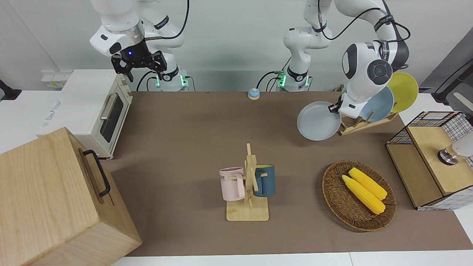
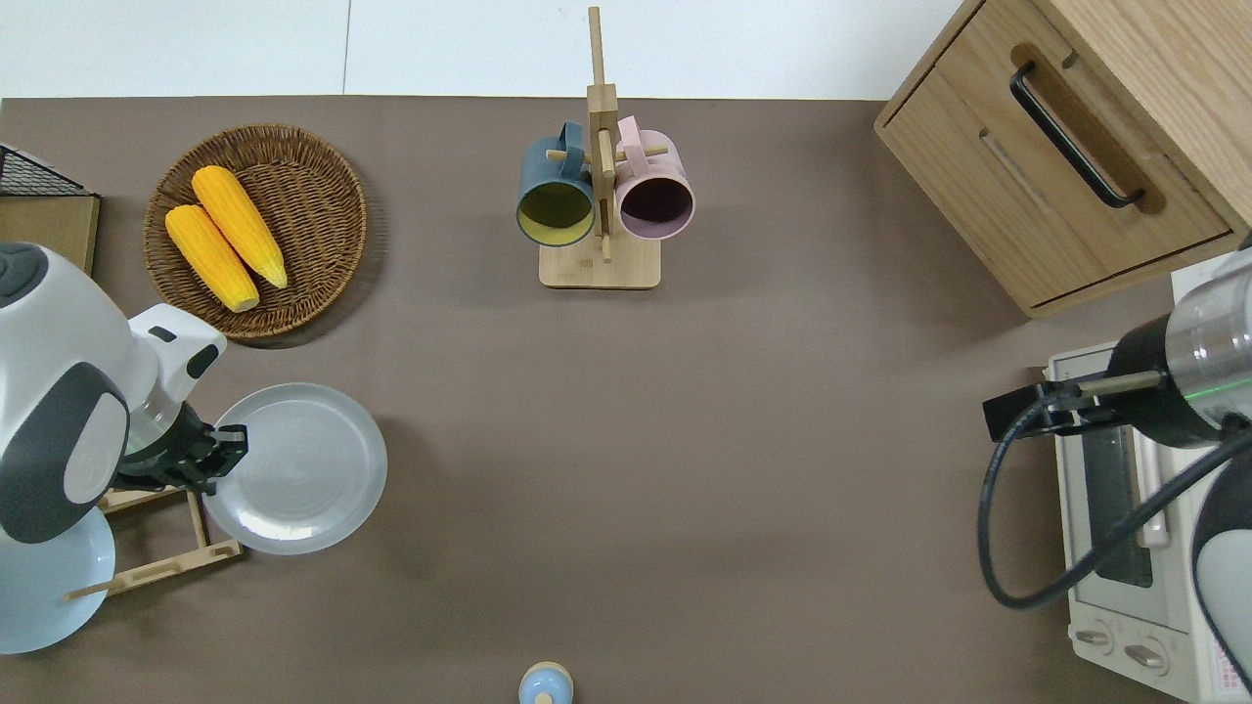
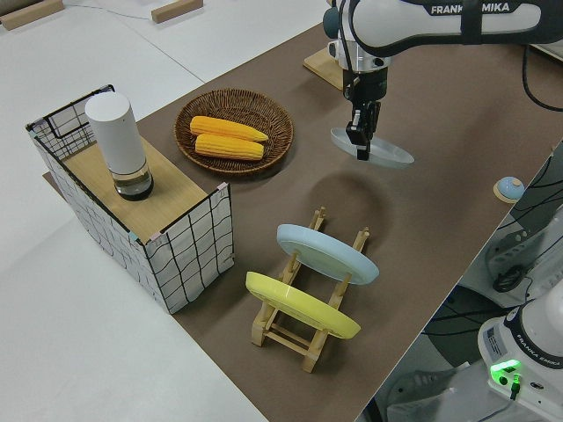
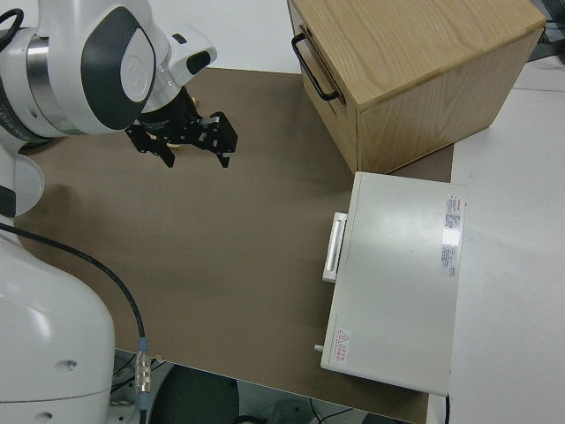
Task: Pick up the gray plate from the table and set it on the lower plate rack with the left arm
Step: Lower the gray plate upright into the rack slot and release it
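My left gripper (image 1: 334,108) is shut on the rim of the gray plate (image 1: 317,121) and holds it in the air, roughly level. In the overhead view the left gripper (image 2: 230,455) and the plate (image 2: 298,469) are over the table (image 2: 685,440), at the empty end of the lower plate rack (image 2: 156,572). The rack (image 1: 364,123) holds a light blue plate (image 1: 377,101) and a yellow plate (image 1: 404,90). The left side view shows the plate (image 3: 378,149) well above the table. My right gripper (image 1: 138,66) is parked and open.
A wicker basket (image 1: 334,195) with two corn cobs lies farther from the robots than the rack. A mug stand (image 1: 249,184) with two mugs is mid-table. A wire crate (image 1: 425,162), toaster oven (image 1: 96,111), wooden cabinet (image 1: 55,199) and small blue bell (image 1: 253,94) stand around.
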### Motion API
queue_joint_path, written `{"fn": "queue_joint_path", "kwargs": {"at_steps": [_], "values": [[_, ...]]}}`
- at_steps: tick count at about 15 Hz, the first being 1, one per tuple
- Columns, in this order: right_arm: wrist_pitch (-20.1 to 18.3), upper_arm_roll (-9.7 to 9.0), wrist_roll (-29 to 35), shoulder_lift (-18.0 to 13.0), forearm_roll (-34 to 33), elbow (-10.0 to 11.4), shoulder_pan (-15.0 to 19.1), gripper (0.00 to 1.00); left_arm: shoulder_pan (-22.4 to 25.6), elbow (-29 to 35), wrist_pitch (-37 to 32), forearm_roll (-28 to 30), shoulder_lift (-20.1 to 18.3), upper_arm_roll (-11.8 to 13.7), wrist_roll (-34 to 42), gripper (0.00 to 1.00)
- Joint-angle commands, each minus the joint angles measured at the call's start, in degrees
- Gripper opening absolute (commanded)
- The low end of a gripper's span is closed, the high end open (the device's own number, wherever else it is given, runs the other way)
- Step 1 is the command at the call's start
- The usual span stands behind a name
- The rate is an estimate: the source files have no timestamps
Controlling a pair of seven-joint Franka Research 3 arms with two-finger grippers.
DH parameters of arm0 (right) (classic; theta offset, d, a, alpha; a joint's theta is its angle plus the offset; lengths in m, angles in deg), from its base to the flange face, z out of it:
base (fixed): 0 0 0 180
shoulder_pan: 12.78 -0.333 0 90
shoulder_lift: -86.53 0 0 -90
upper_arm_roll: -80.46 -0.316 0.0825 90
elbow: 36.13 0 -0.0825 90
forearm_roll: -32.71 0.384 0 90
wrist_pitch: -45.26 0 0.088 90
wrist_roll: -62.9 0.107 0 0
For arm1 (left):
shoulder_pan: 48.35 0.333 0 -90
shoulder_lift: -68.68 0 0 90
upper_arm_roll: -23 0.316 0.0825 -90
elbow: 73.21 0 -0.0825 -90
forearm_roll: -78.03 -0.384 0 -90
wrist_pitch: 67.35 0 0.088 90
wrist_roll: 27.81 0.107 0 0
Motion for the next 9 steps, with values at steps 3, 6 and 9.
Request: {"fn": "queue_joint_path", "kwargs": {"at_steps": [3,6,9], "values": [[-0.9,-0.36,-0.2,-0.3,0.3,-0.3,0.8,0.987,-0.9,-1.0,-10.1,-14.5,-0.3,-0.5,-10.5,0.00],[-0.9,-0.36,-0.2,-0.3,0.2,-0.3,0.8,0.990,-1.0,-1.0,-13.9,-18.7,-0.3,-1.0,-13.8,0.00],[-0.9,-0.36,-0.2,-0.3,0.3,-0.3,0.8,0.990,-1.0,-0.9,-15.4,-22.7,0.0,-1.4,-17.1,0.00]]}}
